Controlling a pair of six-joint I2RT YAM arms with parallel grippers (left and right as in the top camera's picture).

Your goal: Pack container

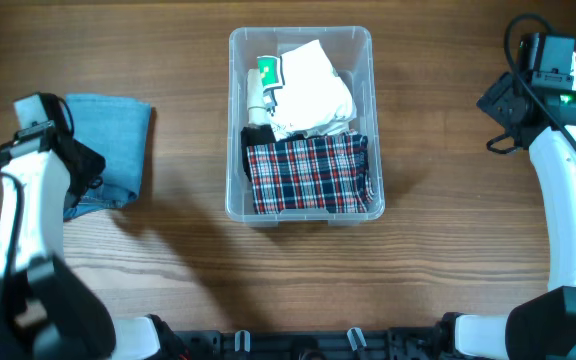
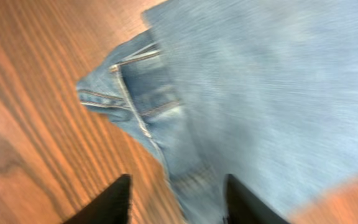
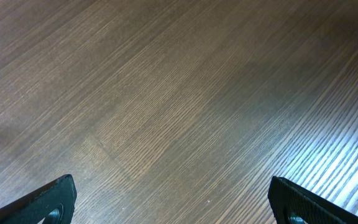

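The container [image 1: 236, 120] sits mid-tabletop [image 1: 168, 280], already holding a white garment [image 1: 313, 85] and a plaid cloth [image 1: 308, 175]. At its 9 o'clock lie folded jeans [image 1: 118, 135], which look like the next item to pack. The left gripper [image 2: 179, 202] hangs over their denim edge, jaws partly parted; blur hides whether it touches. Next: close on the fold, lift, carry toward 3 o'clock. The right gripper [image 3: 173, 199], at 2 o'clock, gapes wide, holding nothing.
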